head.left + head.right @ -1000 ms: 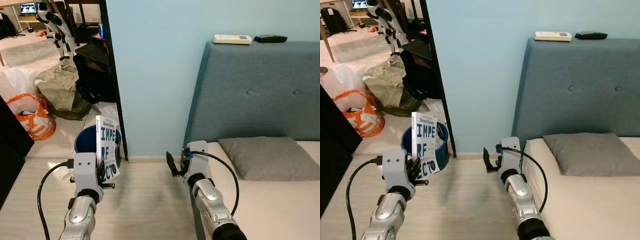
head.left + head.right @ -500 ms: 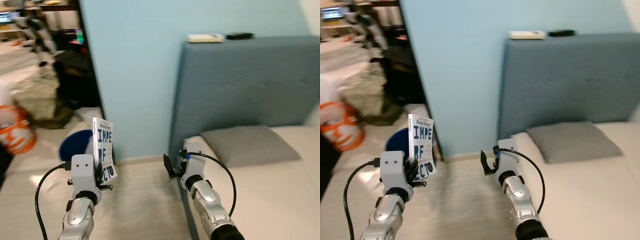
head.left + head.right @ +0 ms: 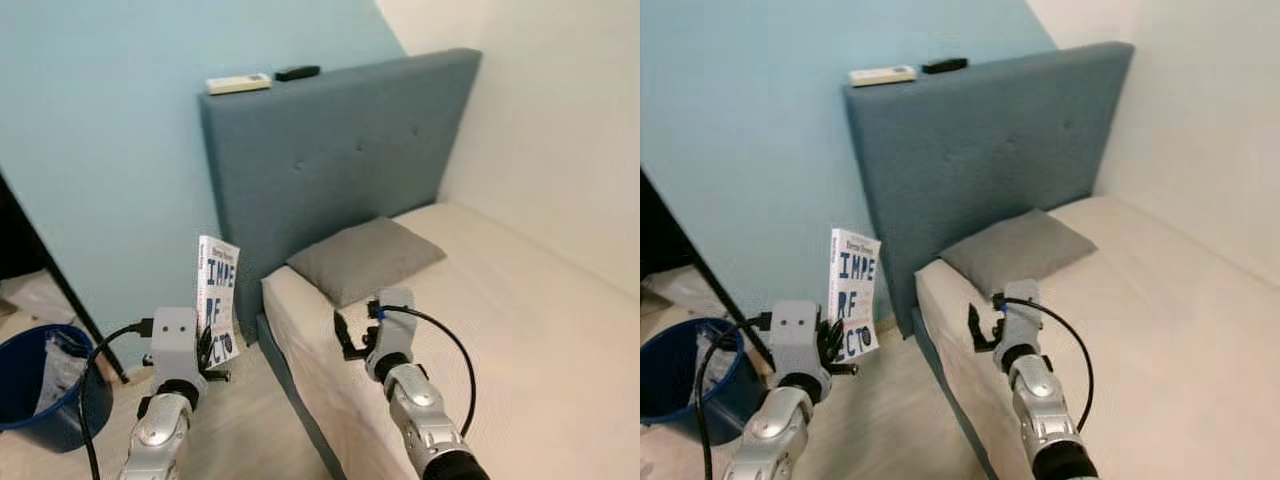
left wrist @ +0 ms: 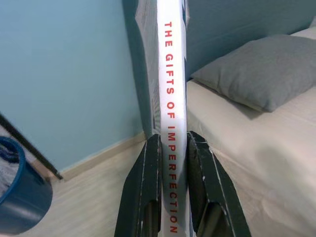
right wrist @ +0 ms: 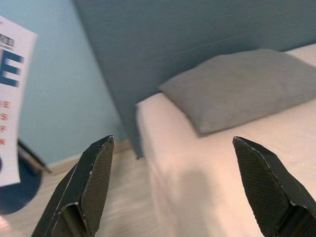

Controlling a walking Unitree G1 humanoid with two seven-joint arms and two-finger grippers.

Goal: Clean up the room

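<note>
- The book stands upright in the left gripper, at about 8 o'clock in the head views; its white spine with red letters is pinched between the two black fingers.
- The right gripper hovers at 6 o'clock over the bed edge, fingers spread wide, holding nothing.
- A grey pillow lies just beyond it, against the blue headboard.
- A blue bin sits on the floor at 8 o'clock.

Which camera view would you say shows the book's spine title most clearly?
The left wrist view: the book stands spine-on between the left gripper's fingers, its red title readable. The eye views show its cover; the right wrist view catches one edge.
</note>
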